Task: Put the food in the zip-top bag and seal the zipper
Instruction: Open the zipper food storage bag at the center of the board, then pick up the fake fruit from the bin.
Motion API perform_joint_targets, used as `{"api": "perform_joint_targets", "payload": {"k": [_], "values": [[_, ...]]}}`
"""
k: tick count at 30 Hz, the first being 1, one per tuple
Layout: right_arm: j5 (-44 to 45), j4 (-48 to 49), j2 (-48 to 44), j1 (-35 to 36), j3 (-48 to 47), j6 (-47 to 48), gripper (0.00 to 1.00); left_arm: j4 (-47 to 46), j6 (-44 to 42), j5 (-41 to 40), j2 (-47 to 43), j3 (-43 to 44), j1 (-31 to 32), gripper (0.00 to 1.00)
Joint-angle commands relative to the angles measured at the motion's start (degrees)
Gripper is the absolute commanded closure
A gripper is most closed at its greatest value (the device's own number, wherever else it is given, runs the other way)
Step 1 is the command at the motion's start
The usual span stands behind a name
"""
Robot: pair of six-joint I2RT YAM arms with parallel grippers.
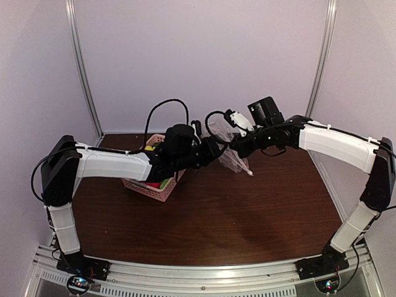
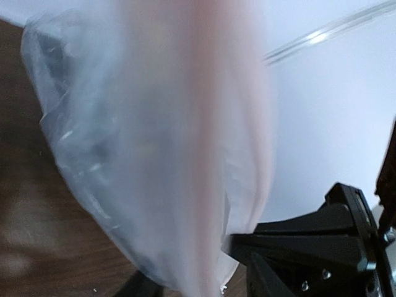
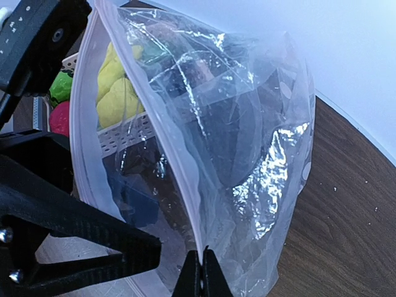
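The clear zip-top bag [image 1: 234, 153] hangs above the table between both grippers, mouth open. My right gripper [image 3: 201, 263] is shut on the zipper [image 3: 166, 133], pinching the near lip at its lower end. My left gripper [image 2: 182, 266] stands open with the blurred bag [image 2: 154, 154] between its jaws; its right finger [image 2: 297, 241] is beside the plastic. In the top view the left gripper [image 1: 218, 148] meets the bag's left side. The food [image 1: 162, 183] lies in the pink basket; yellow [image 3: 117, 86], green [image 3: 62, 86] and red [image 3: 59, 117] pieces show through the bag.
The pink lattice basket [image 1: 151, 189] stands on the brown table [image 1: 247, 216] at the left, under the left arm. Black cables [image 1: 167, 108] loop above the left wrist. Pale walls close the back and sides.
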State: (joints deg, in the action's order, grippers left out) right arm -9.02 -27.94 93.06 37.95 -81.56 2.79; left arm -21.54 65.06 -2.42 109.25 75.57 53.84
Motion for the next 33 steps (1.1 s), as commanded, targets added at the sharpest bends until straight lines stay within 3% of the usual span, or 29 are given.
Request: {"api": "perform_joint_targets", "payload": {"k": [1,5,11,14,18,23,27,33], "values": [[5.09,1.83,-3.20,-0.09,1.56,-0.66,1.00,5.98,4.26,-1.80,3.18,3.40,0.30,0.71],[16.35,1.32,-5.97,-0.50,1.45,0.76,1.00,10.25,5.94,-2.87,4.74,5.21,0.30,0.92],[20.39,1.40,-11.73,-1.65,3.79,3.23,1.00,13.33,3.67,-3.97,7.10,10.02,0.18,0.94],[22.73,1.57,-13.60,-1.83,5.71,4.83,1.00,11.32,-1.69,-0.91,8.95,14.10,0.21,0.80],[24.68,2.16,-16.06,-5.31,7.47,5.66,1.00,6.70,-9.32,4.59,9.07,17.10,0.21,0.48],[25.70,3.89,-17.93,-10.41,9.61,6.97,1.00,11.98,-23.95,9.33,2.91,15.25,0.21,0.26],[28.29,7.32,-19.33,-11.39,11.88,9.17,1.00,20.49,-33.95,9.25,-5.21,8.05,0.01,0.23],[31.75,8.08,-19.47,-16.41,9.39,10.97,1.00,43.45,-36.94,-7.08,-13.05,3.47,-4.91,0.22]]}}
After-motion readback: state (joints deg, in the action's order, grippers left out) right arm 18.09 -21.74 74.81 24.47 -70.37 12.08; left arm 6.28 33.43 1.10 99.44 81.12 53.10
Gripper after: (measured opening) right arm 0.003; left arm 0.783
